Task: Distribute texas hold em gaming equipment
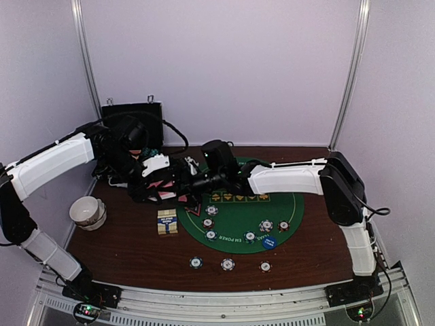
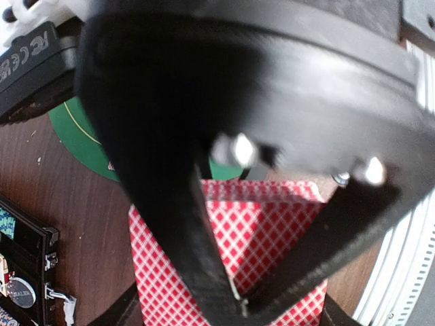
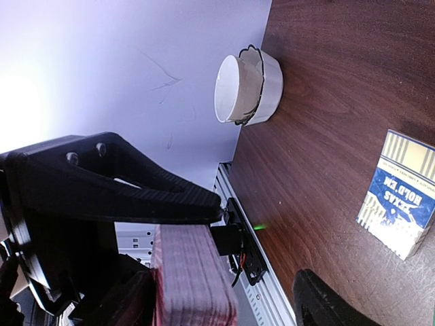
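My left gripper (image 1: 160, 178) is shut on a deck of red-checked cards (image 1: 164, 185), held above the table left of the green mat (image 1: 238, 219). In the left wrist view the deck (image 2: 272, 238) sits between my own fingers, gripper (image 2: 228, 316). My right gripper (image 1: 195, 183) is open at the deck. In the right wrist view one finger lies against the deck's face (image 3: 194, 278) and the other stands well apart, gripper (image 3: 217, 302). Striped chips (image 1: 211, 210) and a blue disc (image 1: 270, 242) lie on the mat. Three chips (image 1: 228, 264) lie in front of it.
A blue and cream card box (image 1: 167, 221) lies left of the mat and shows in the right wrist view (image 3: 401, 204). A white bowl (image 1: 88, 212) stands at the left edge. A black case (image 1: 132, 122) stands at the back left. Orange squares are printed across the mat's middle.
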